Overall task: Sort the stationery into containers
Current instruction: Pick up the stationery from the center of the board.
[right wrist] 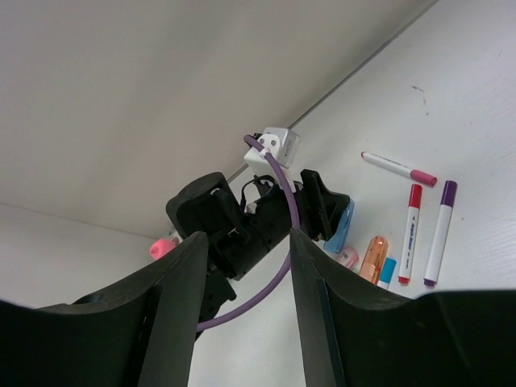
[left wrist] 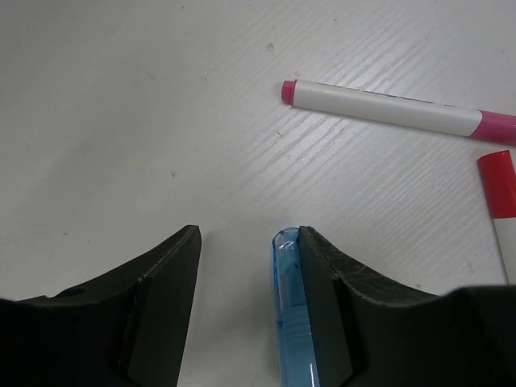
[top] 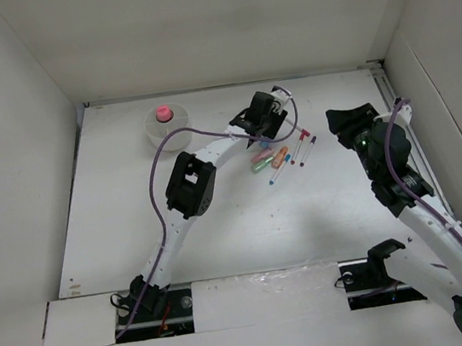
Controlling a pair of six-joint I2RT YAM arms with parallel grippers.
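Note:
The left gripper [left wrist: 248, 242] hangs low over the table, jaws partly apart around a blue capsule-shaped piece [left wrist: 289, 314]. The piece lies against the right finger [left wrist: 322, 298], with a clear gap to the left finger. From above, that gripper [top: 269, 136] sits at the edge of the stationery cluster [top: 285, 157]. A white pen with pink ends [left wrist: 387, 109] and a red-capped pen [left wrist: 500, 185] lie just beyond. The round white bowl [top: 176, 135] at the back left holds a pink-topped stubby item [top: 162, 113]. The right gripper [right wrist: 246, 242] hovers open and empty, off to the right [top: 346, 122].
White walls enclose the table on the left, back and right. An orange piece [right wrist: 373, 256], a red-capped pen [right wrist: 411, 232] and a purple-capped pen [right wrist: 442, 230] lie side by side. A purple cable [top: 160, 161] loops along the left arm.

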